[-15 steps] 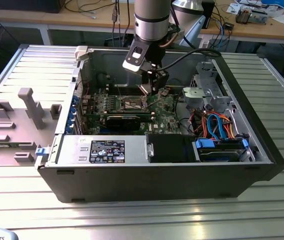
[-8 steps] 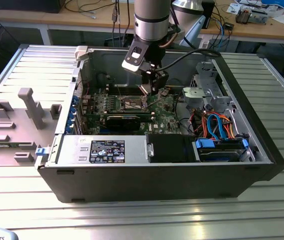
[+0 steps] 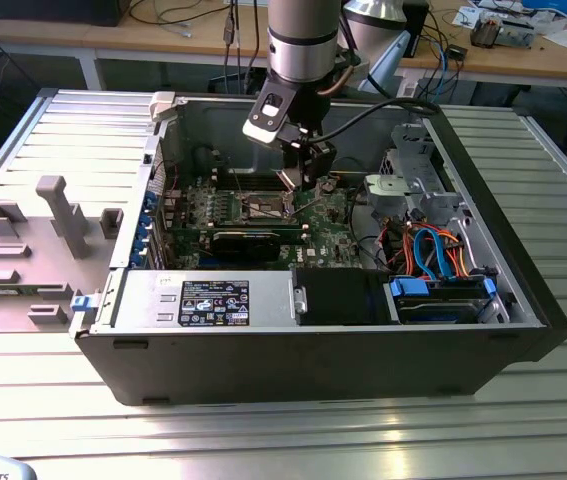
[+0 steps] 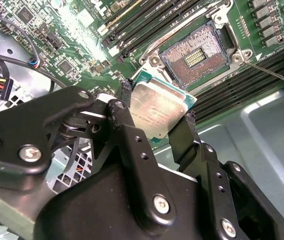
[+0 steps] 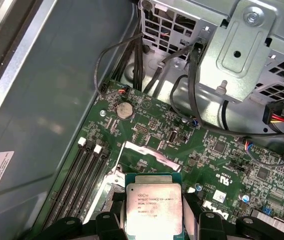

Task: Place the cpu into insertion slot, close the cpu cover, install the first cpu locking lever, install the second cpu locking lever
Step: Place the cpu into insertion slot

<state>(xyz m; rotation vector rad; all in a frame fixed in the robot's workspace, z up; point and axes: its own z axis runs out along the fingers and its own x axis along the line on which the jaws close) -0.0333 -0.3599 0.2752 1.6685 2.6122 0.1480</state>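
My gripper [image 4: 158, 103] is shut on the cpu [image 4: 159, 111], a silvery square plate with a green edge, with a black finger on each of two opposite sides. The cpu hangs tilted just above the green circuit board [image 3: 325, 222]. The insertion slot [image 4: 197, 55] lies open beside it, its dark pin field bare inside a silvery rim. In the first wrist view the cpu [image 5: 154, 207] covers most of the slot, and the cpu cover [image 5: 143, 151] stands raised just beyond it. A thin locking lever [image 4: 273, 73] sticks out past the slot. In the exterior view the gripper [image 3: 308, 182] hovers over the slot [image 3: 263, 206].
The board lies inside an open computer case [image 3: 313, 350]. A long black card [image 3: 253, 241] crosses it near the slot. A metal drive cage [image 3: 415, 172] and orange and blue cables [image 3: 433, 252] fill the exterior view's right. Memory slots [image 5: 84, 167] run beside the socket. Grey fixtures [image 3: 58, 215] stand outside the case.
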